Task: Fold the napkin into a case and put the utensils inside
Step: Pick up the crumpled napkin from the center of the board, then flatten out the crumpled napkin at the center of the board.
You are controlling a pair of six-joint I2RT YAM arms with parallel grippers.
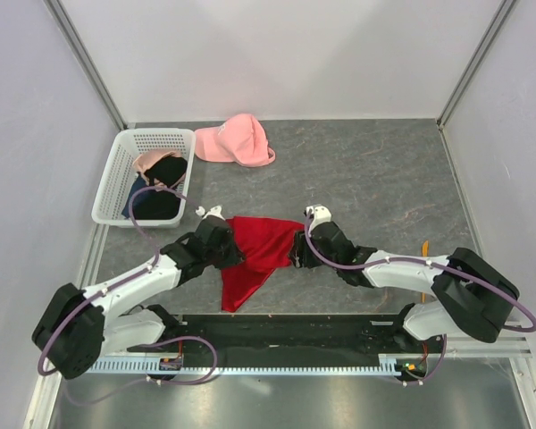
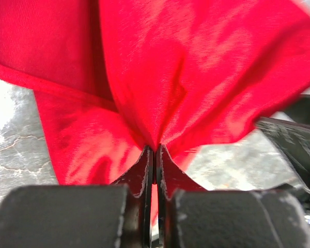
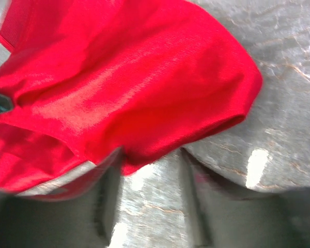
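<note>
In the top view the napkin [image 1: 255, 255] lies in the lower middle of the frame, on the grey marbled table [image 1: 375, 170], between the two grippers. It is not flat. Its upper part spreads wide, and a narrow point hangs down toward the bottom of the frame. The left gripper [image 1: 221, 241] is at the left edge of the cloth and the right gripper [image 1: 302, 247] is at the right edge. In the left wrist view the left gripper [image 2: 155, 152] has its fingers pressed together on a bunch of the napkin [image 2: 196, 77], and the folds spread out upward from this pinch. In the right wrist view the picture is blurred. The fingers of the right gripper [image 3: 150, 156] stand apart, with bare table between them. The lower edge of the napkin [image 3: 129, 88] reaches to the finger in the left of the frame, but I cannot tell if they touch. A thin orange utensil [image 1: 426, 247] lies at the right of the top view, just beside the right arm and well apart from the cloth. A white basket [image 1: 116, 170] with dark garments [image 1: 165, 170] is in the upper left, and a pink cap [image 1: 238, 141] lies near it.
</note>
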